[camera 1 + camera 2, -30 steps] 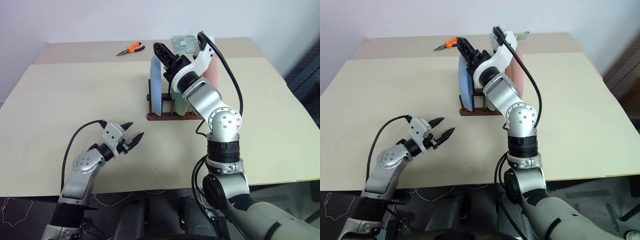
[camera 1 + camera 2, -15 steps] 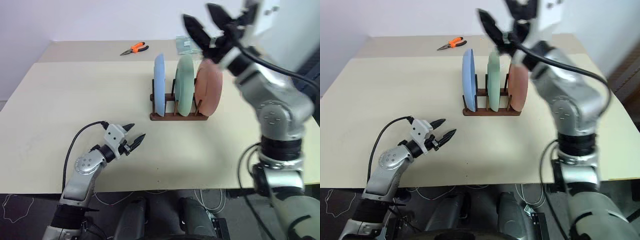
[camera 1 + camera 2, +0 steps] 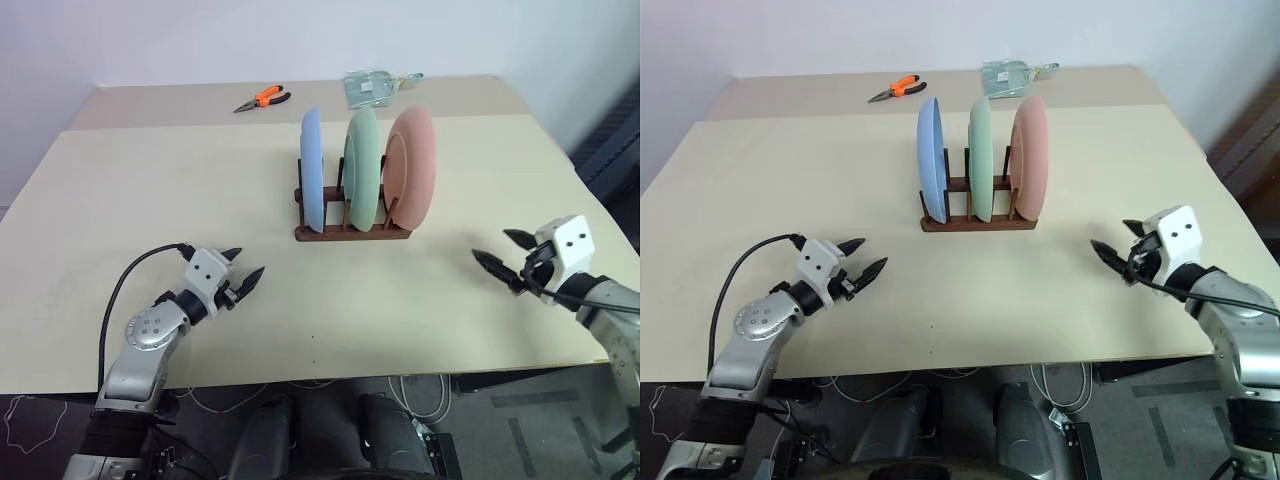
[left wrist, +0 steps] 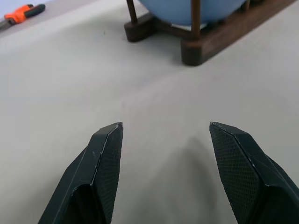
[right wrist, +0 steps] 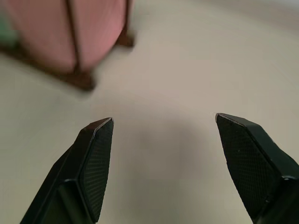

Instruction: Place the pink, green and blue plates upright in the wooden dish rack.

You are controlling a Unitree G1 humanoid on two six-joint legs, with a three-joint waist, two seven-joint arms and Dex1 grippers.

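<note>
The blue plate [image 3: 312,165], green plate [image 3: 362,170] and pink plate [image 3: 413,165] stand upright side by side between the pegs of the wooden dish rack [image 3: 350,233] in the middle of the table. My left gripper [image 3: 250,262] hovers low over the front left of the table, open and empty, pointing toward the rack. Over the front right, my right gripper [image 3: 490,244] is also open and empty, well clear of the pink plate [image 5: 56,28]. The left wrist view shows the blue plate's lower edge [image 4: 187,7] sitting in the rack [image 4: 205,39].
Orange-handled pliers [image 3: 262,98] and a clear plastic packet [image 3: 372,86] lie on the far strip of the table behind the rack. The beige table [image 3: 150,190] extends under both grippers.
My right arm swung away from above the rack, down and to the right, to the table's front right. The left gripper shifted slightly left. All three plates stayed in the rack.
</note>
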